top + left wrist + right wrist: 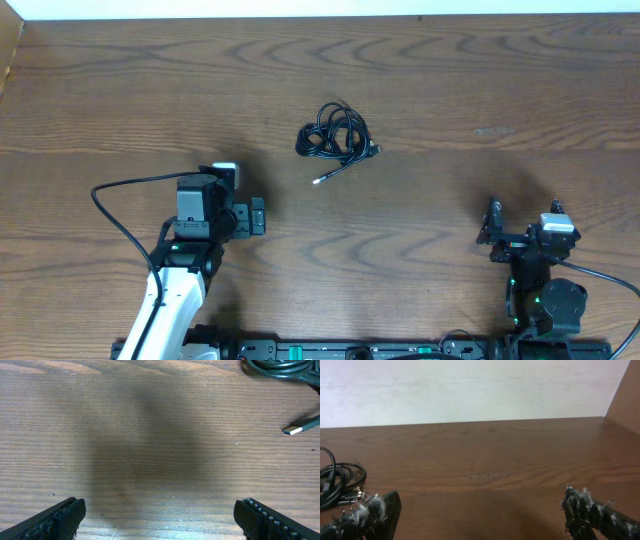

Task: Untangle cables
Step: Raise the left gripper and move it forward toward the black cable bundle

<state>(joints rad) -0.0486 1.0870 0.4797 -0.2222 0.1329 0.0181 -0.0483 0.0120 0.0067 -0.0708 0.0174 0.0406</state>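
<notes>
1 tangled bundle of cables [336,135] on the table [480,80], upper centre of overhead frame. Strand count unclear, 2 plug ends stick out. 2 grippers: left gripper [160,512] jaws fully apart, holds nothing; right gripper [480,510] same, touches nothing. Both well apart from bundle. Bundle cut off at top right in left wrist view, left edge in right wrist view.

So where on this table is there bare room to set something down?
Bare wood lies along the far edge of the table, right of the cables, and between the left gripper and right gripper at the front. The only clutter is the cables bundled at centre, one plug trailing toward the left gripper.
</notes>
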